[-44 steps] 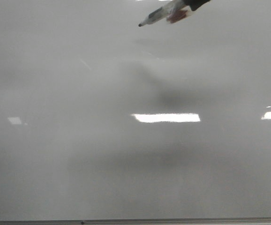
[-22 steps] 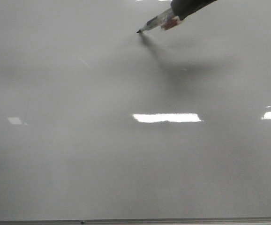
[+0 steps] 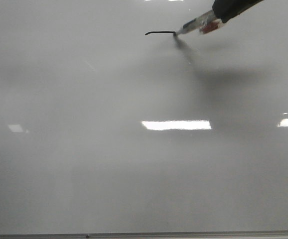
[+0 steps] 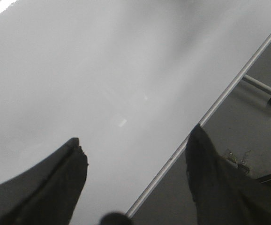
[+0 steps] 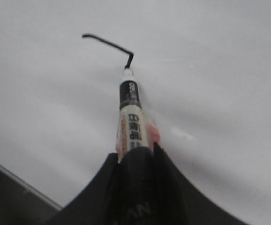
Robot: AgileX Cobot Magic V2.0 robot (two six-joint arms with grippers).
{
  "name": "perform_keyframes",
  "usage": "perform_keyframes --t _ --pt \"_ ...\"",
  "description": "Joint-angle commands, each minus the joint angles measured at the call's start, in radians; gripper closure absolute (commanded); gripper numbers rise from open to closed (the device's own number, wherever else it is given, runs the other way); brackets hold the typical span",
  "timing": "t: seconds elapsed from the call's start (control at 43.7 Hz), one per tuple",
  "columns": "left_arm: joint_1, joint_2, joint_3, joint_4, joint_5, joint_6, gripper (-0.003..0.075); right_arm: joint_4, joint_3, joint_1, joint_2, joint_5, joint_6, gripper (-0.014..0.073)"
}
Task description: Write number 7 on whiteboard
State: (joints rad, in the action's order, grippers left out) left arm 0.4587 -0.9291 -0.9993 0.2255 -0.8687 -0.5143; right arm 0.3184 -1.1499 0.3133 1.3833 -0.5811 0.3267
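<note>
The whiteboard [image 3: 109, 164] fills the front view, glossy pale grey. A short black horizontal stroke [image 3: 160, 33] with a small downturn at its right end is on it near the top; it also shows in the right wrist view [image 5: 108, 44]. My right gripper [image 3: 223, 12] is shut on a marker [image 3: 196, 24] whose tip touches the board at the stroke's right end. In the right wrist view the marker [image 5: 131, 117] sticks out from between the closed fingers [image 5: 138, 159]. My left gripper [image 4: 135, 150] is open and empty over the board's edge [image 4: 206, 115].
Bright rectangular light glares [image 3: 176, 125] lie on the board. A thin metal edge strip [image 3: 184, 234] runs along the board's near side. Beyond the board's edge, the left wrist view shows a dark floor and a metal bar [image 4: 259, 89].
The marker tip came down onto the board, then moved right, leaving a short black horizontal stroke. The right gripper moved right with it.
</note>
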Motion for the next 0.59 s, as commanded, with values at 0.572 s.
perform_keyframes --t 0.572 --pt "-0.002 -0.016 -0.026 0.225 -0.012 -0.268 0.0199 -0.011 0.018 0.16 -0.174 -0.244 0.283 0.0659"
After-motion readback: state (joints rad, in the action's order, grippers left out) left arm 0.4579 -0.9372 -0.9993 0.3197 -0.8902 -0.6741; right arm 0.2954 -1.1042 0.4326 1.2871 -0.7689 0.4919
